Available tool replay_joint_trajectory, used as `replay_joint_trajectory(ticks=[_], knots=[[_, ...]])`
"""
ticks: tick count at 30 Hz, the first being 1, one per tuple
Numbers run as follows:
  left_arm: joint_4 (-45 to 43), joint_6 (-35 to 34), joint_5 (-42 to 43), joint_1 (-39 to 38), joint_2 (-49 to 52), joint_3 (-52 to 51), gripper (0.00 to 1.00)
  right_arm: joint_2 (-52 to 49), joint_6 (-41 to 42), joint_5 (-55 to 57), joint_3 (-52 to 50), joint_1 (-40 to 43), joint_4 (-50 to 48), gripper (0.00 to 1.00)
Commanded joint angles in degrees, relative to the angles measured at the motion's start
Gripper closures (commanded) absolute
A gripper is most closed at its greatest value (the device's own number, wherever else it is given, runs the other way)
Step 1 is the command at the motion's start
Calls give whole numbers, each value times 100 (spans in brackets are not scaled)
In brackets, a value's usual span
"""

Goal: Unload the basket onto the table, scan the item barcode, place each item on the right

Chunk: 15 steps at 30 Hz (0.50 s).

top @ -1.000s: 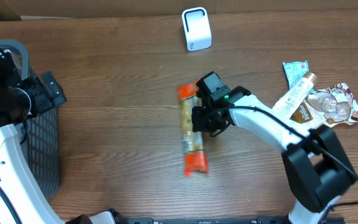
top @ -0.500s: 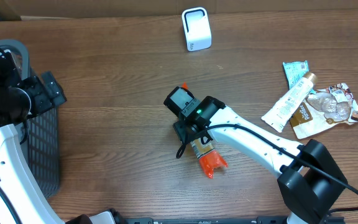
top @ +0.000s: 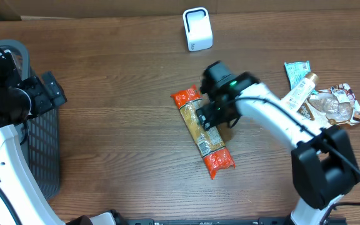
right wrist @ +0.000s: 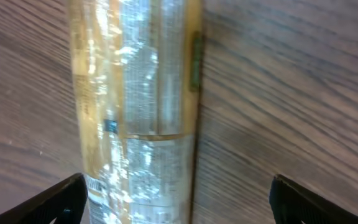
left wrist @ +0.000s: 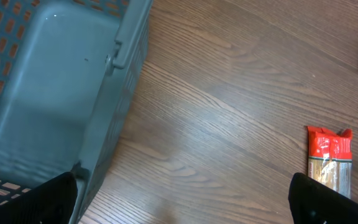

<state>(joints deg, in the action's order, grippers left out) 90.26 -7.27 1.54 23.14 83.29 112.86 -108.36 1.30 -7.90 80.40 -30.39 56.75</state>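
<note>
The right hand (top: 210, 116), jaws spread wide and empty, hangs over the upper half of the long tan plastic packet with orange ends (top: 206, 142), lying mid-frame on the wooden worktop (top: 105, 75), long axis running upper left to lower right.

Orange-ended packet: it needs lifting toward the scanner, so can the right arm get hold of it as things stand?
Probably yes. The right gripper hangs directly over the packet with its jaws open. The packet lies flat on the table, with nothing on top of it or pressed against it.
</note>
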Motion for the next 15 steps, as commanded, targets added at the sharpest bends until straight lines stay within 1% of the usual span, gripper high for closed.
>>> replay_joint_trajectory(ticks=[1, 5, 10, 12, 14, 15], knots=[[-11, 85, 42, 9, -13, 11, 0, -380, -859, -1274, 96, 258, 68, 6], [-11, 85, 42, 9, -13, 11, 0, -785, -1196, -1714, 96, 264, 68, 6], [-11, 85, 44, 9, -13, 11, 0, -1128, -1233, -1923, 96, 234, 61, 7], [-11, 85, 42, 9, -13, 11, 0, -1239, -1231, -1943, 92, 227, 63, 10], [-11, 85, 42, 9, -13, 11, 1, -1335, -1228, -1945, 92, 210, 57, 20], [-11, 85, 42, 9, -13, 11, 0, -1405, -1224, -1947, 92, 195, 42, 26]])
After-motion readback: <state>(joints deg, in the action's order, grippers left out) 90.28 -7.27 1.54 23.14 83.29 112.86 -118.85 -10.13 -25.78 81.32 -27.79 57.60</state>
